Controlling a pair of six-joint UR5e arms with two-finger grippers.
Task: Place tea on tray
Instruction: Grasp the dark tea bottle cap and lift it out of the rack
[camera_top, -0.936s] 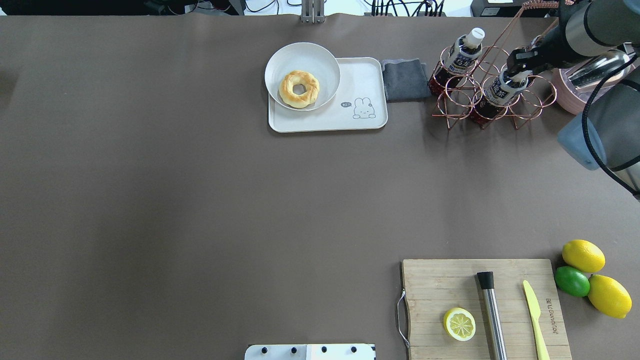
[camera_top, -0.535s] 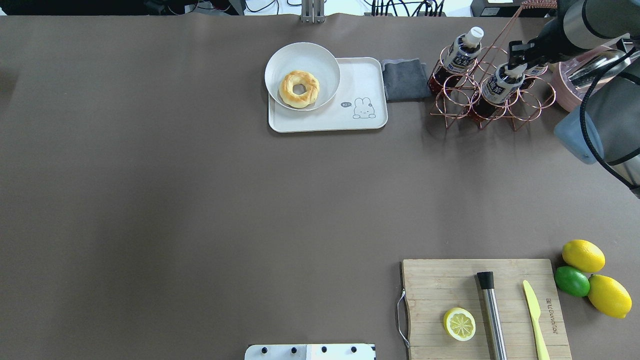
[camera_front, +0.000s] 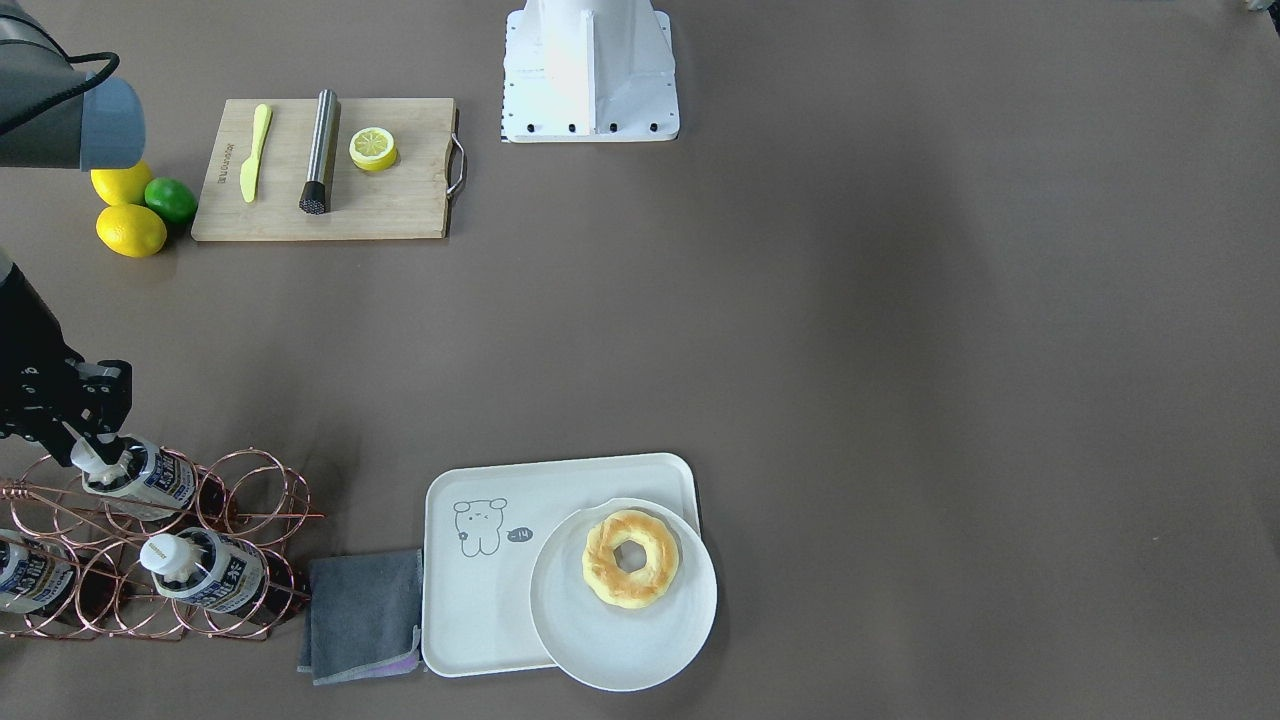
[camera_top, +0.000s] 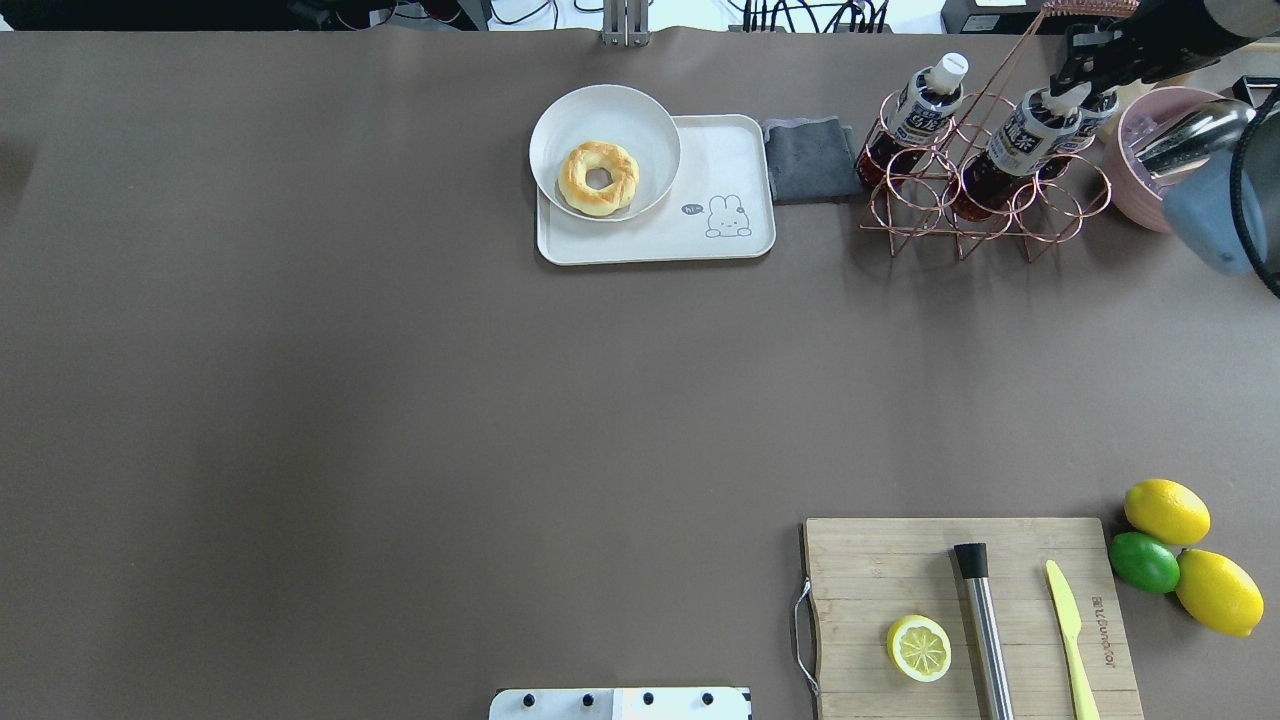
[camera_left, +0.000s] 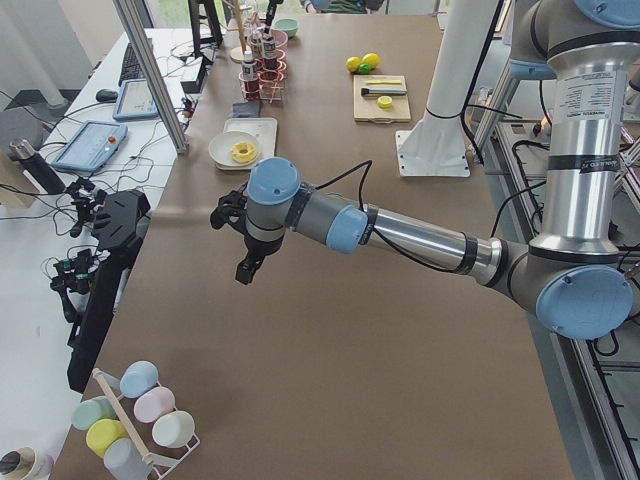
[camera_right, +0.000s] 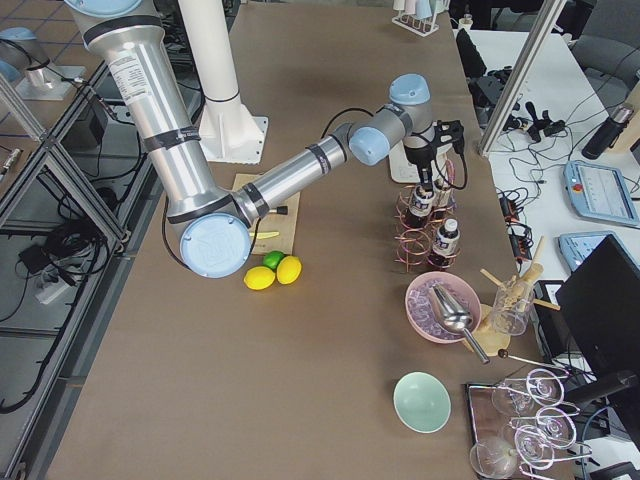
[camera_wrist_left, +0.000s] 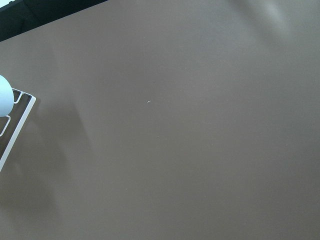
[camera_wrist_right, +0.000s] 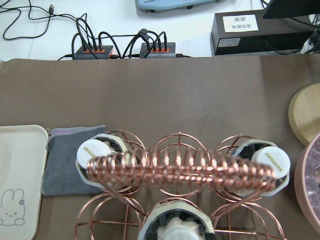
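**Tea gripped at the rack**

Upper right of the overhead view: the right fingers (camera_top: 1070, 68) pinch the cap of the tea (camera_top: 1018, 145), which is tilted with its base in the copper rack (camera_top: 1040, 205). The tray (camera_top: 700, 240) lies top centre, well apart. Left fingers (camera_left: 248, 268): I cannot tell their spread.

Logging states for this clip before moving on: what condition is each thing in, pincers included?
tea: capped, leaning, lower end inside the copper rack, cap gripped.
right pincer: shut on the tea's cap.
left pincer: above bare table; open or shut unclear.
other two bottles: capped, seated in the rack.
tray: holds the plate; rabbit end bare.
lemon half: cut face up.
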